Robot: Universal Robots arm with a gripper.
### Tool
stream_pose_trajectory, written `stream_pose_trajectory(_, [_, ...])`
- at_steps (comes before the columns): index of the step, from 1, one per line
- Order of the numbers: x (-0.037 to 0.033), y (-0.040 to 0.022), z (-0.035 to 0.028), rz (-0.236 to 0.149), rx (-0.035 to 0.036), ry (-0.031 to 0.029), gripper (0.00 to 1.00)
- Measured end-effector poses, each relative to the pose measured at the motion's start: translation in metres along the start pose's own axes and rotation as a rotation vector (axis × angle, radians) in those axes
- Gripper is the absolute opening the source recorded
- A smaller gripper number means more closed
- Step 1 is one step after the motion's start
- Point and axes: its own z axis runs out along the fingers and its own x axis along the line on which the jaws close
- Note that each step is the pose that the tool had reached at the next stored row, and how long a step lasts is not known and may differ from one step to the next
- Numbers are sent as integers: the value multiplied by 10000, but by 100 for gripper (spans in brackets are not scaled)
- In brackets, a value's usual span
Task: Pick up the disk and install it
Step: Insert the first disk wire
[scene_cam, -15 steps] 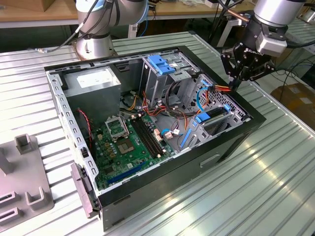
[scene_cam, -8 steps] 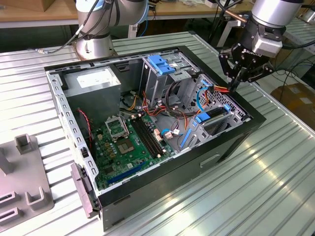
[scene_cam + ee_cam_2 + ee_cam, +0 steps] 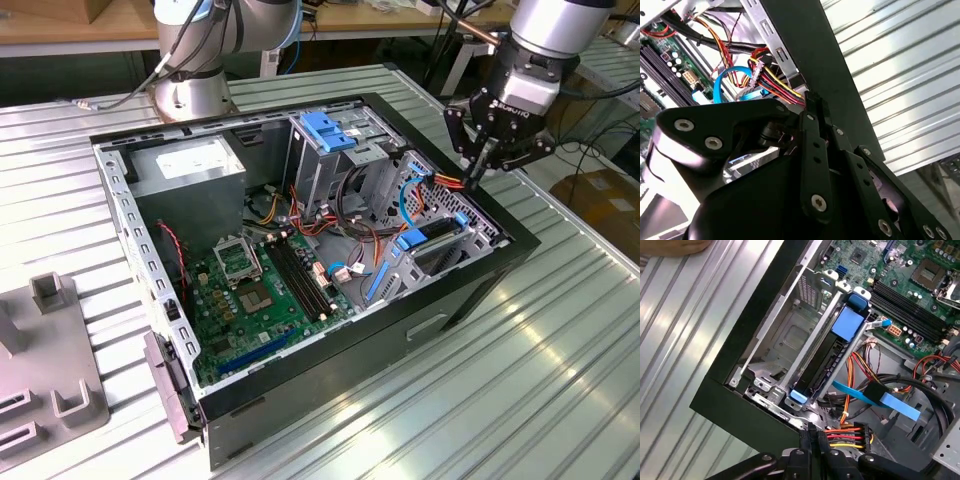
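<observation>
The black linkage gripper (image 3: 473,178) hangs over a corner of the open black metal computer case (image 3: 450,310). Its 2 fingers (image 3: 806,445) are drawn together with power wires and their connector between them. Right at the fingertips lies a bundle of red, yellow and black power wires (image 3: 845,432).

Ahead of the hand stands the disk (image 3: 827,365), a flat grey-metal hard drive in a bright blue plastic carrier frame. It sits on edge in the grey sheet-metal drive bay (image 3: 790,335), 1 blue end of its carrier close to the fingertips and the other far from them. A thin flat blue data cable (image 3: 900,407) lies loose to one side of the hand, towards the green motherboard (image 3: 900,280).

The disk looks home in its bay or nearly so, so this seems to be the plugging in of its power. Any push should bring the connector squarely onto the disk's power socket, run in line with the socket, and go slowly. The closed tips must keep off the loose cable, which could snag or be dragged.
</observation>
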Motion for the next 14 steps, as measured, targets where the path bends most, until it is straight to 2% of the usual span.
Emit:
stream_pose_trajectory(2, [-1, 0, 6, 583, -41, 23, 17])
stream_pose_trajectory(5, [-30, 51, 6, 787, -54, 29, 17])
stream_pose_trajectory(8, [-37, 63, 7, 1054, -73, 39, 17])
stream_pose_trajectory(11, [-37, 63, 13, 1866, -131, 72, 17])
stream_pose_trajectory(14, [-38, 64, 18, 2387, -167, 91, 17])
